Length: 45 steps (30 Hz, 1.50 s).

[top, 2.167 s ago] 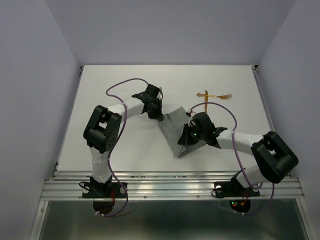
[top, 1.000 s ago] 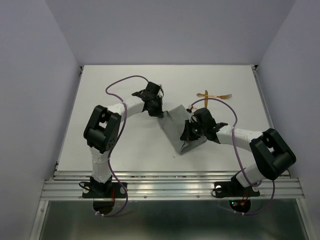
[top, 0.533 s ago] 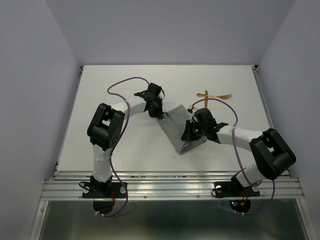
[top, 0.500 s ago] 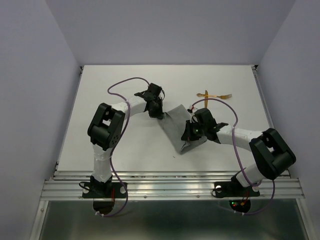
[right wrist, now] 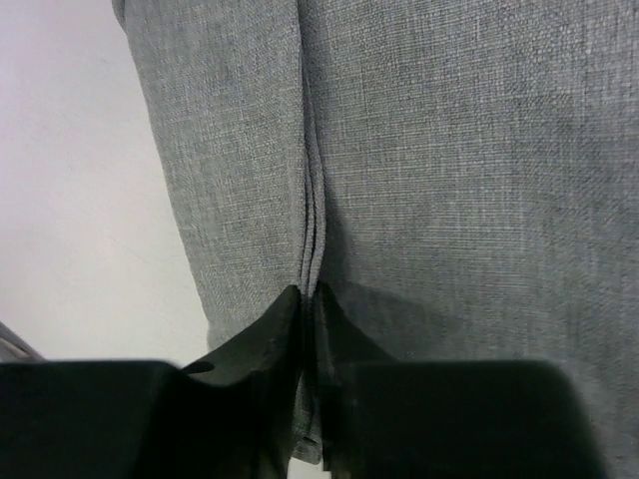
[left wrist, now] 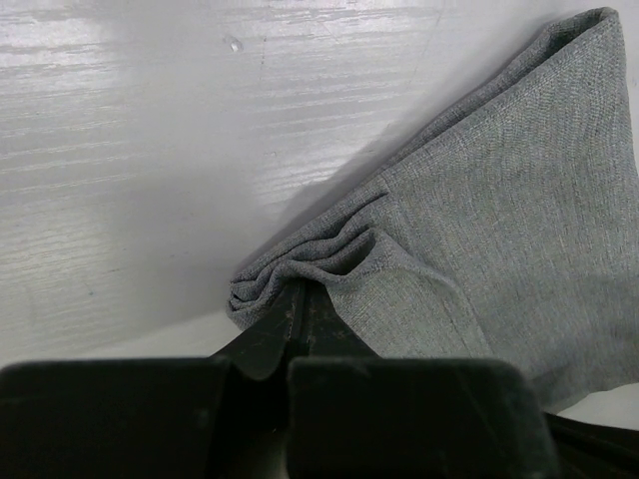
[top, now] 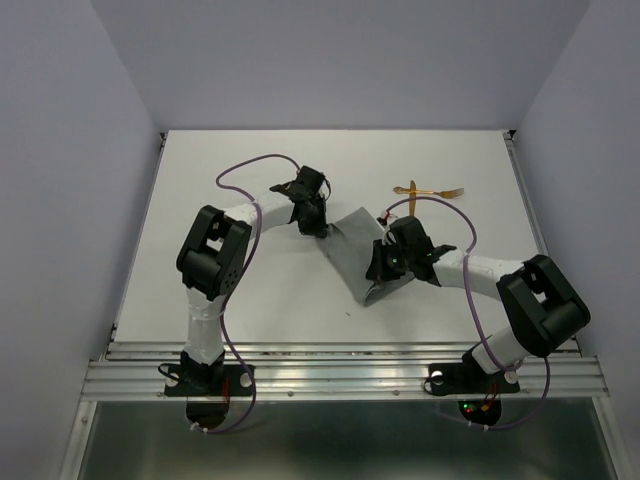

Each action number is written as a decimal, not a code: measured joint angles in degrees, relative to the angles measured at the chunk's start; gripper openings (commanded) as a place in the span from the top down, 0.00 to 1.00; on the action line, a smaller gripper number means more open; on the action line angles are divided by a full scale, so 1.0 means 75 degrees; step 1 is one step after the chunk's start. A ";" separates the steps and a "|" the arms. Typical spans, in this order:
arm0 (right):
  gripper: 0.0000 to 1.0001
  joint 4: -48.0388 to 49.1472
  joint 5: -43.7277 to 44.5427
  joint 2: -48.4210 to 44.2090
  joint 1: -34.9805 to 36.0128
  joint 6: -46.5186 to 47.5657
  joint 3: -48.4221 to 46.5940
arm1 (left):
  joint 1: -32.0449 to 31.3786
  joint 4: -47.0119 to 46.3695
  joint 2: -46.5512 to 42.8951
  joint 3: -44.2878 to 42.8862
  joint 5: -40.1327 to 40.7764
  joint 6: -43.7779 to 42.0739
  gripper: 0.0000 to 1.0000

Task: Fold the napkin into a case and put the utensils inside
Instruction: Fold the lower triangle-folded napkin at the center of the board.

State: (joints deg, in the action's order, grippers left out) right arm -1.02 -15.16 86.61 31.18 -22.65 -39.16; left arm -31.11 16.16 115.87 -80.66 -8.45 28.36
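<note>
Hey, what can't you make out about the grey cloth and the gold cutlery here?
Top view: the two thin golden-orange utensils are too small to tell the fork from the other piece.
Top view: the plain grey cloth napkin is partly hidden under the right gripper.
Left wrist view: the left gripper covers the pinched corner; the right edge cuts the cloth off.
Right wrist view: the cloth runs off the top and right edges.

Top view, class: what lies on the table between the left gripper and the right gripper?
The folded grey napkin fills that stretch, as the top view shows. The left gripper and the right gripper each pinch it.
</note>
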 measured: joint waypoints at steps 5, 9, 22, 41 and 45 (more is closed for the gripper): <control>0.58 -0.0361 0.0329 -0.0079 -0.0006 0.0041 -0.0003 | 0.0000 0.0003 0.0003 -0.0006 0.0003 0.0000 1.00; 0.50 -0.0845 0.0533 -0.0717 -0.0006 0.0050 -0.0032 | 0.0000 0.0000 0.0003 -0.0006 0.0006 0.0000 1.00; 0.64 -0.1897 0.1119 -0.2346 0.0889 -0.0749 -0.0370 | 0.0000 -0.0009 0.0012 -0.0006 -0.0017 0.0023 1.00; 0.85 -0.1810 0.1915 -0.0848 0.2215 -0.1326 -0.0519 | 0.0012 0.0000 0.0015 -0.0015 -0.0012 0.0012 1.00; 0.85 -0.1865 0.2203 -0.0848 0.2136 -0.1297 -0.0493 | 0.0012 0.0000 0.0015 -0.0015 -0.0012 0.0012 1.00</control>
State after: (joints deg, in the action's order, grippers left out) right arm -15.00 1.37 80.25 47.20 -32.38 -42.85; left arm -31.03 16.16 115.98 -80.77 -8.54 28.45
